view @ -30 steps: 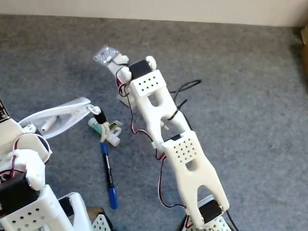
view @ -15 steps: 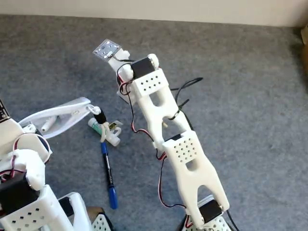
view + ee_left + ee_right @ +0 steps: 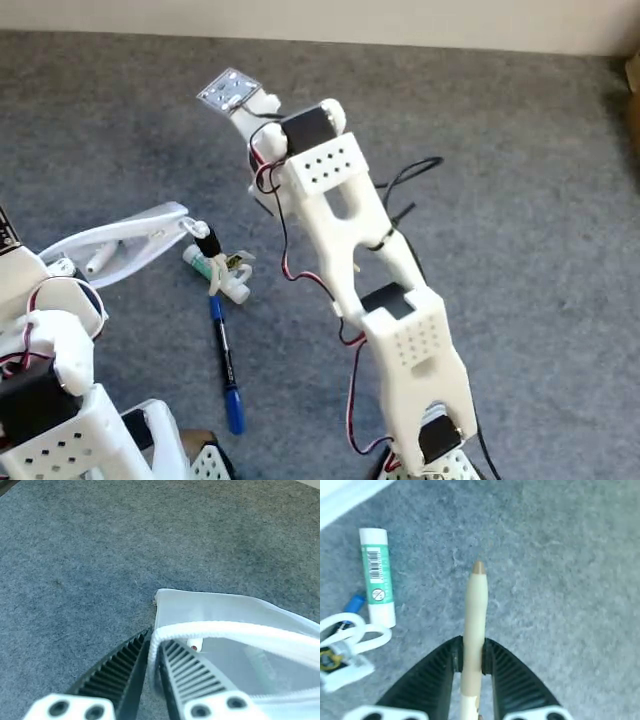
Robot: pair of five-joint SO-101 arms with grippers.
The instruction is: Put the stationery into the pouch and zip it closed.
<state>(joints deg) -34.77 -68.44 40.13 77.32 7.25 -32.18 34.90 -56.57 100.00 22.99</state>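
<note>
**Right end effector (image 3: 472, 647) clamps a cream pencil (image 3: 475, 605); left end effector (image 3: 154, 642) pinches the pouch (image 3: 225, 615)**

In the right wrist view the two black ridged fingers are drawn in narrow against the sides of the cream pencil. The pencil runs straight out between them, its brown tip pointing away from the wrist over the grey desk (image 3: 520, 200). It is lifted off the surface. The glue stick (image 3: 377, 575), white with a green label, lies flat on the desk to one side of it, well apart from the pencil. Just beside the glue stick's near end sits a white looped piece (image 3: 342, 650) with a small yellow and black part, and a bit of blue shows between the two.

The left end effector is closed tight on the pouch's corded rim, with the toothed fingers almost meeting and only the thin edge between them. The translucent white pouch hangs from that grip, its mouth gaping open beyond the fingers.

From the high view the pouch stretches out from the left arm at the lower left of the desk, and a white cylindrical item (image 3: 97, 263) shows through its wall. The glue stick and the looped piece lie just past the pouch's far end. A blue pen (image 3: 226, 365) lies on the desk next to them, running back toward the arms' bases. The right arm reaches across the middle of the desk, its wrist raised above the area beyond the glue stick.
</note>
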